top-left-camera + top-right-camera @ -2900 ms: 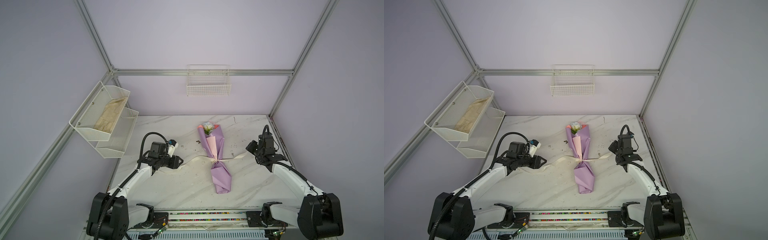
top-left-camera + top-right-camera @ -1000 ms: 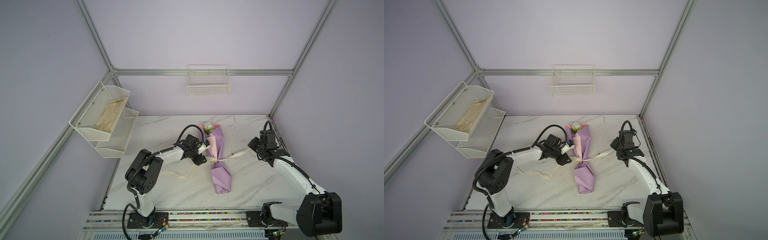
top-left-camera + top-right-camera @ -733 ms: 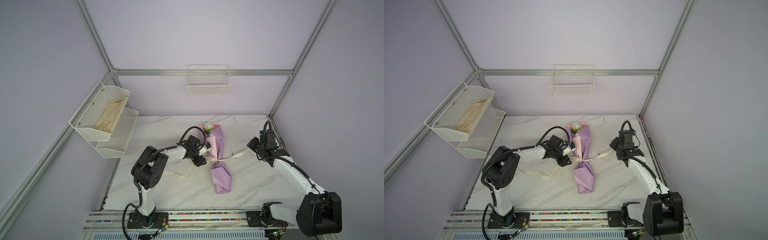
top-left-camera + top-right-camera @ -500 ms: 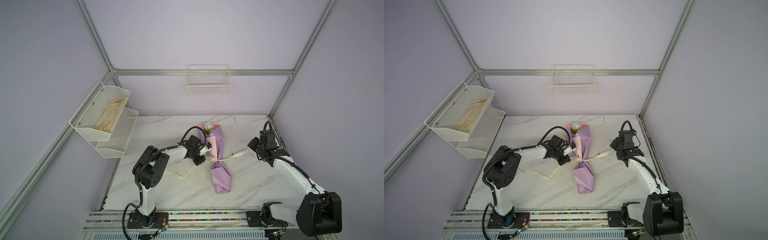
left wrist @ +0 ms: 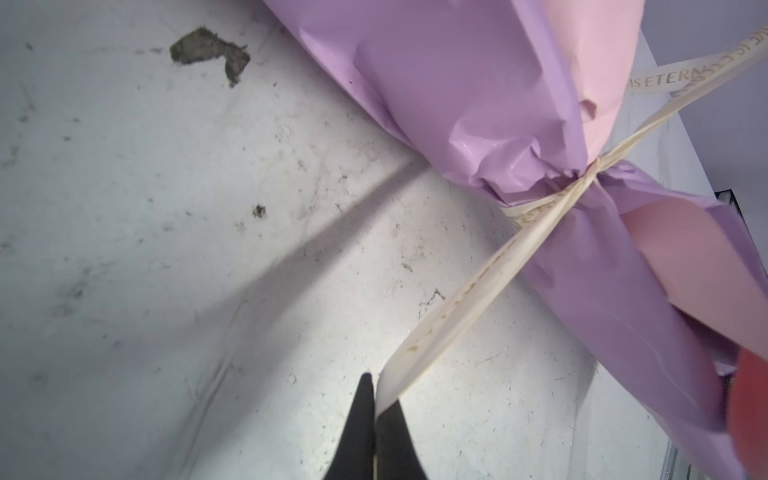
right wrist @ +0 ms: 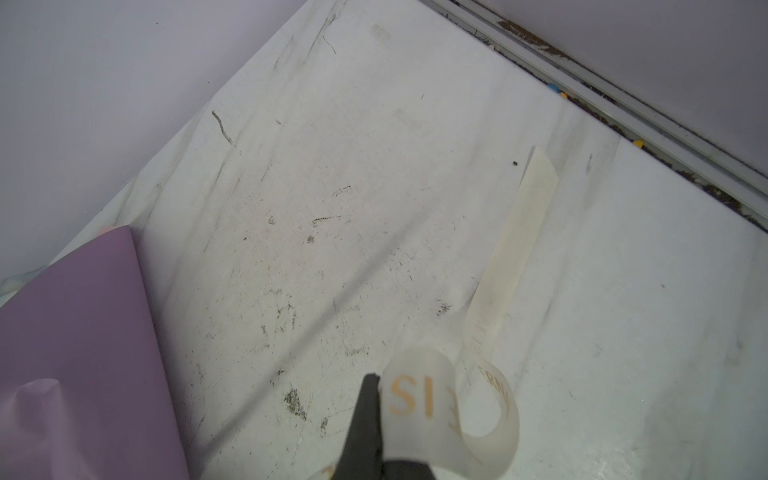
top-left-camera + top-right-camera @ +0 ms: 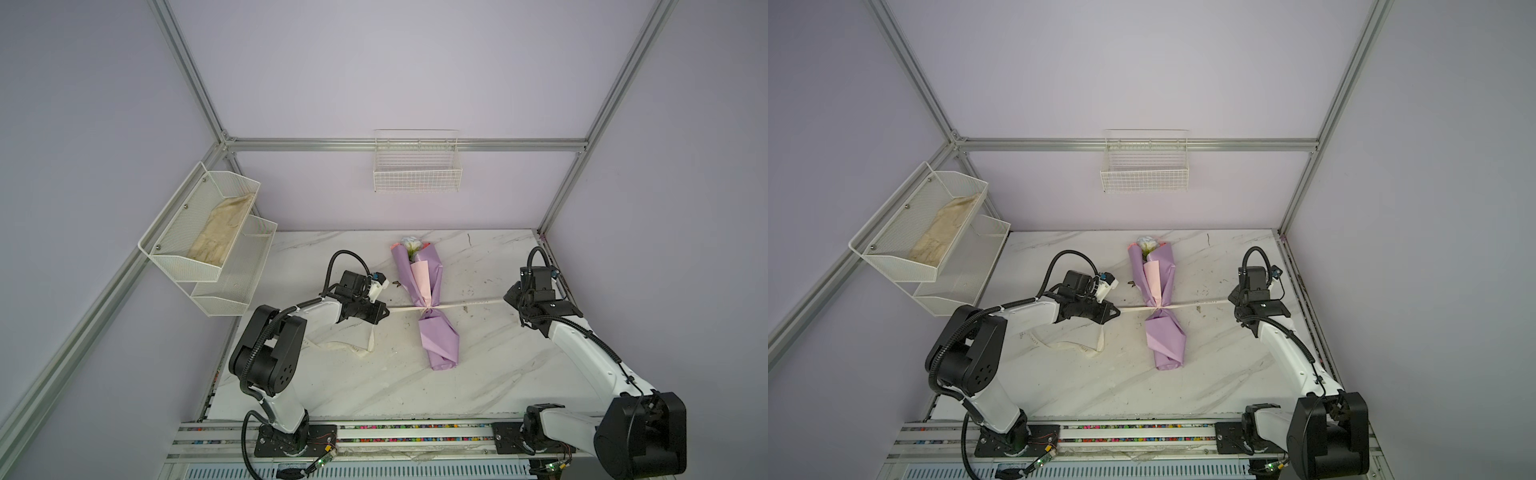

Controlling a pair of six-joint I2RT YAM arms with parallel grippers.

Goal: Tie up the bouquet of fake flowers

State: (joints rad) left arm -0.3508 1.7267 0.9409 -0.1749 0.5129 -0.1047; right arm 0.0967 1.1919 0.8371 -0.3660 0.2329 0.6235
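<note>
L gripper (image 7: pixel 385 313) & R gripper (image 7: pixel 508 296) both tight on ribbon (image 7: pixel 473 303) ends, taut round bouquet (image 7: pixel 428 286) waist.

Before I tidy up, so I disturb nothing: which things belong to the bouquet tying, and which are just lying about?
In the job: bouquet; ribbon around it; left gripper and right gripper, both shut on ribbon.
Lying about: wire basket; shelf rack; cloth in it.

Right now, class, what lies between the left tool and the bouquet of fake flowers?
Only a taut cream ribbon, running from the left tool to the bouquet of fake flowers; both top views show it.
</note>
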